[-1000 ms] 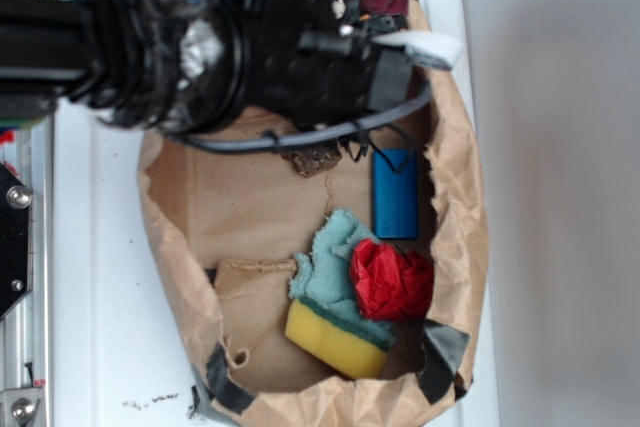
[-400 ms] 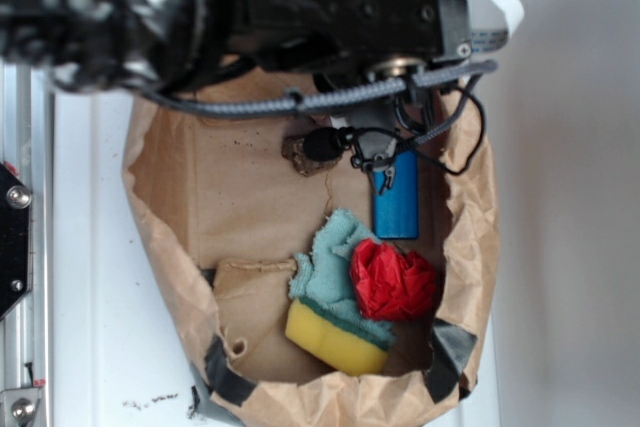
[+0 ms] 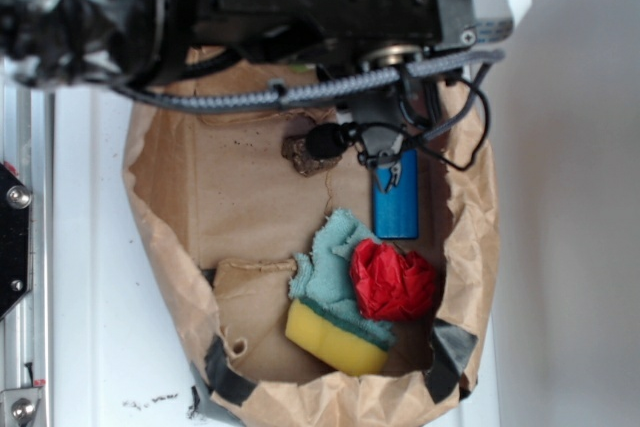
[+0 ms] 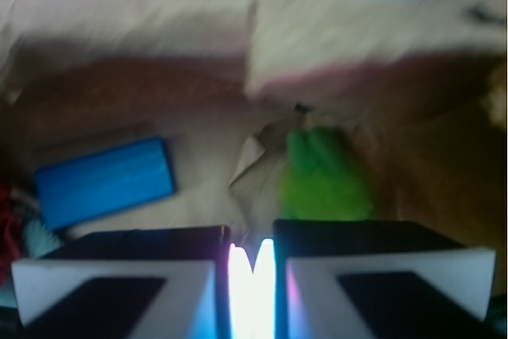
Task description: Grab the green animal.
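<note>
The claw has its jaws pressed almost together, only a bright slit between them, pinching nothing. The frog lies just beyond, right of centre in the wrist view, with the blue block at left. Since a second ago the arm has swung further over the bag, nearer the frog, so a grab looks close.

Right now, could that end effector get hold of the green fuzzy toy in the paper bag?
Probably yes. In the wrist view the green toy lies just ahead of the end effector with nothing between them. The blue block sits off to one side. The fingers look nearly closed, so they would need opening first.
</note>
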`<state>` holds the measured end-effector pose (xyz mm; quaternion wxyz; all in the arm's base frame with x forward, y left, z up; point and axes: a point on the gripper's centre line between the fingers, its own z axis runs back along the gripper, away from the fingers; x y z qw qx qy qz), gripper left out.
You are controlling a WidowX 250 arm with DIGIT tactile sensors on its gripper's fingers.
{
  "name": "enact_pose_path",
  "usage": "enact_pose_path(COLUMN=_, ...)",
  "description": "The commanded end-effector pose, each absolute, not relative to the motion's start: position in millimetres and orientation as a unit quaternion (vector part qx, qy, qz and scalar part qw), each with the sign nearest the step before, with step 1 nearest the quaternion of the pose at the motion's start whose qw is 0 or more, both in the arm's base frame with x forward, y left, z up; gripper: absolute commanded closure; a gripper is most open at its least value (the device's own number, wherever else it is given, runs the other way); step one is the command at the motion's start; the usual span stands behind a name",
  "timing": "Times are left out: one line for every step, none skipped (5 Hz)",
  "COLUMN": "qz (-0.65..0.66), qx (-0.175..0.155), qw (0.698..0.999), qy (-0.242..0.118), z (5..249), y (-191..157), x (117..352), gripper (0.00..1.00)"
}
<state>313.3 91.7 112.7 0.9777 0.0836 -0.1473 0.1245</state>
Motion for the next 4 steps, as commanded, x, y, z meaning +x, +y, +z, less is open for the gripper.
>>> enact_pose_path(qz=0.131, qx=0.125, qw=0.968, qy=-0.173, z=105.7, y=111.6, x=325.6, gripper=0.00)
enact_pose_path(qz=0.131, qx=0.143, qw=0.965, qy=-0.176, z=94.4, y=118.0, x=330.2, gripper=0.00)
enact_pose_path(qz=0.130, qx=0.158, qw=0.962, qy=-0.179, z=85.6, y=122.2, x=332.6, gripper=0.00)
enact_pose_path(qz=0.129, qx=0.179, qw=0.958, qy=-0.181, z=74.6, y=127.1, x=336.2, gripper=0.00)
